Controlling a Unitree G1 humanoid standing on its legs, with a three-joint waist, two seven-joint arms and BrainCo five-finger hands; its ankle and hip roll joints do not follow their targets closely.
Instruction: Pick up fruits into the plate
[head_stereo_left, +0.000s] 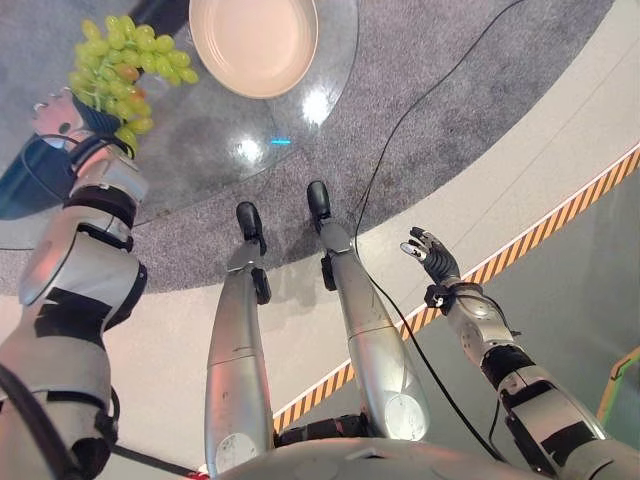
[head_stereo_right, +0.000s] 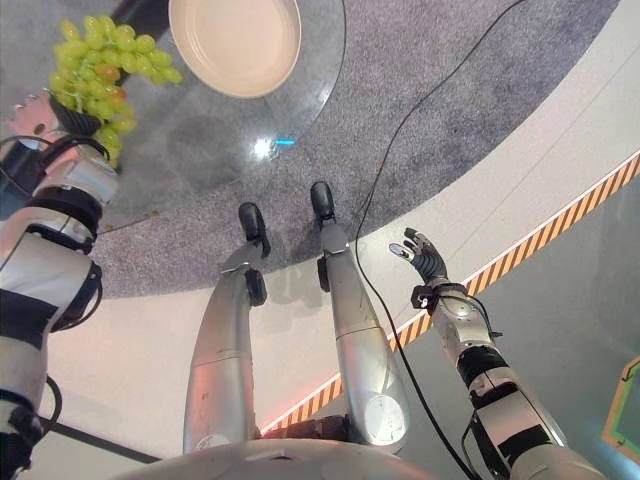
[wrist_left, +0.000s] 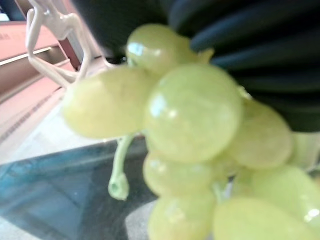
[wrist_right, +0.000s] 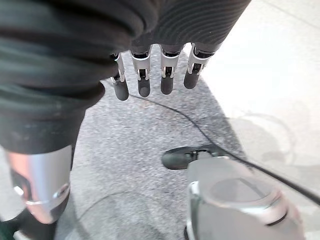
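The left hand (head_stereo_left: 62, 115) is holding a bunch of green grapes (head_stereo_left: 122, 68) up above the round glass table (head_stereo_left: 215, 150). The fingers themselves are mostly hidden behind the fruit, so I am judging, not seeing clearly, that they are closed on the bunch near its stem side. In the left wrist view the grapes (wrist_left: 192, 117) are hanging directly against the dark cover of the hand, with one bare stem end sticking out below them.

The bunch is probably light, but it is soft and loose: single grapes can be pulled off or squeezed, and their skin looks smooth and slippery. The best place to hold is the main stem or the dense upper part of the bunch, with gentle pressure, not the hanging lower grapes.

The cream plate (head_stereo_left: 255, 42) is lying on the glass table, near the grapes and beside them, toward the robot's right. It is looking empty, and nothing is standing between the bunch and the plate, so the way is open. The glass top is hard, so a grape falling outside the plate may roll away.

The right hand (head_stereo_left: 432, 255) is held out over the floor, a little above table height, well apart from the table, with fingers (wrist_right: 144, 85) relaxed and holding nothing.
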